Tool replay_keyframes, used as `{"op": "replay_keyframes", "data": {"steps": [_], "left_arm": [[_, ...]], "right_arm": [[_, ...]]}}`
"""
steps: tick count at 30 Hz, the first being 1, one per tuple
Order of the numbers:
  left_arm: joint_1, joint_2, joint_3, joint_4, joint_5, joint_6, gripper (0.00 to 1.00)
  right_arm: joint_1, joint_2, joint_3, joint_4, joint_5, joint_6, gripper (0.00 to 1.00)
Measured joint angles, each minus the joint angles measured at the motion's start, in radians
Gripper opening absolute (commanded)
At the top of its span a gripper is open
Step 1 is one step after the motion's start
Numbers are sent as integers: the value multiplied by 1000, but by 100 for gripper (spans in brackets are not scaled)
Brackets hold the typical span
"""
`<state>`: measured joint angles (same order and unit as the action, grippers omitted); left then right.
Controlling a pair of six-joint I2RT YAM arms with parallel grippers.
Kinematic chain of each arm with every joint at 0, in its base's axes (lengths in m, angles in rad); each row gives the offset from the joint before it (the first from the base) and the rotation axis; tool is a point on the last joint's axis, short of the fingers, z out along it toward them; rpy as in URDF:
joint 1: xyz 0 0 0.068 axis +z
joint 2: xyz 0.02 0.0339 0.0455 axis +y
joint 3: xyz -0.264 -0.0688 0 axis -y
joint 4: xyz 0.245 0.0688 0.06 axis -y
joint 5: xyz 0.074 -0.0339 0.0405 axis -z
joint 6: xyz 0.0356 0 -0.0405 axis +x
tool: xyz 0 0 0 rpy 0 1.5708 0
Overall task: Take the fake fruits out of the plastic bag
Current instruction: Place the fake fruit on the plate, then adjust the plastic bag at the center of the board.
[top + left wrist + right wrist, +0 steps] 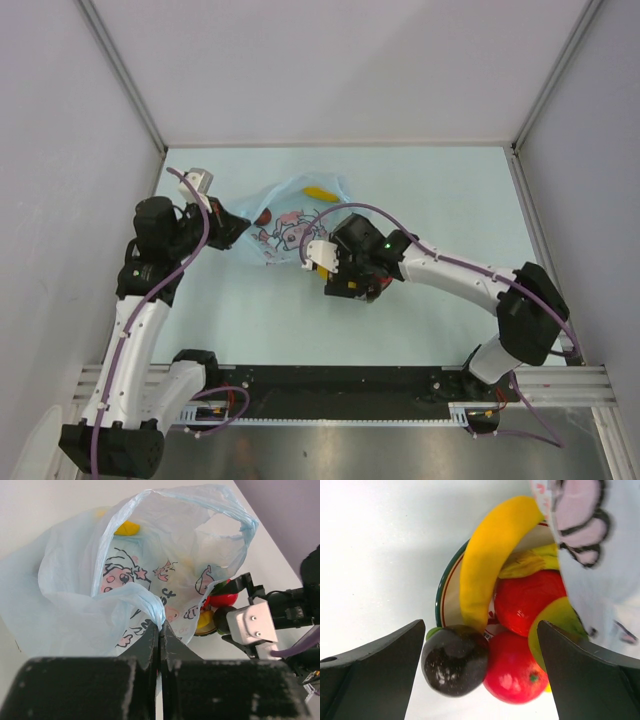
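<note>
no readable text, brand, number or sign anywhere. plastic bag point(75, 605) carries only pink-and-dark cartoon prints, figures with hearts and a star; no letters legible in the left wrist or top view. plate point(451, 595) in the right wrist view has plain green and red rim bands and no writing. arm housings show no legible labels.

Pale green desk point(440, 200) just has the light-blue plastic bag point(285, 205) sitting on it, green-rimmed plate point(445, 587) right beside it.
</note>
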<state>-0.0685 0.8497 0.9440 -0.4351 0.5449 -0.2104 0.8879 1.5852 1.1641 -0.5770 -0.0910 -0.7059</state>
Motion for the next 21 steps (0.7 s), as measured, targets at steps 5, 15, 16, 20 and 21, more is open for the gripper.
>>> {"op": "replay_keyframes", "data": {"steps": [5,15,16,20,21], "left_arm": [[0,0,0,2,10,-1,0],[2,-1,23,-37,37,-3,0],[2,-3,32,-50,38,1,0],[3,-32,48,-95,35,12,1],[3,-44,52,-111,33,17,0]], "right_arm": [[27,-96,-2,1,7,27,99],[-61,-167,156,153,19,340,78],[-79,-140,206,174,21,369,77],[-93,2,362,269,24,418,65],[-90,42,388,281,23,419,63]]}}
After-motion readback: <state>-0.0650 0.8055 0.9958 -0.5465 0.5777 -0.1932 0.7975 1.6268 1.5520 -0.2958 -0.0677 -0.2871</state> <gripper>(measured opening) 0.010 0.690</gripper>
